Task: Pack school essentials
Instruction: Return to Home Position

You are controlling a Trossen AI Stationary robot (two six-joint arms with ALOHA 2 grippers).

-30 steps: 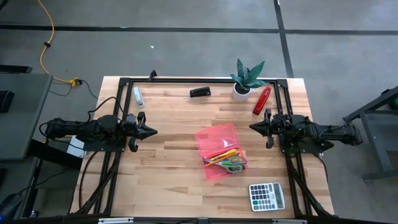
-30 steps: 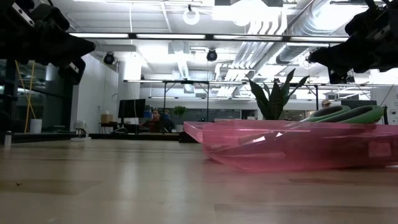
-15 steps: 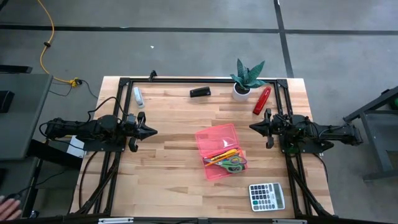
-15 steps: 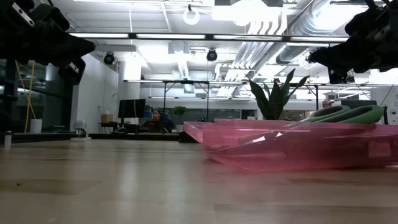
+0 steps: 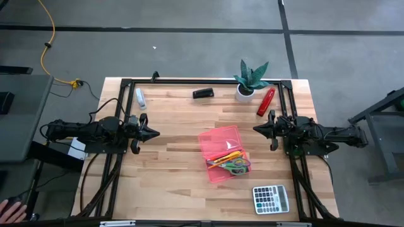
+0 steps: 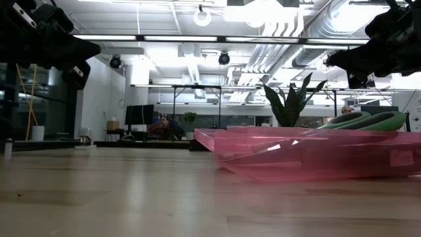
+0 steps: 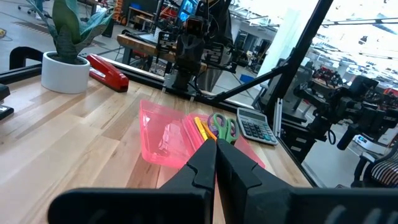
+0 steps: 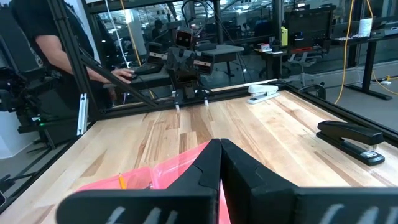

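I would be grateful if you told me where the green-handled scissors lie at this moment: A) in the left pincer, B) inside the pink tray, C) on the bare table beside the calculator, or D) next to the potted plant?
B: the high view shows the green-handled scissors lying inside the translucent pink tray.

grn scissors [image 5: 238, 166] + yel/org pencils [image 5: 226, 157] | flat | in pink tray [image 5: 213, 140]
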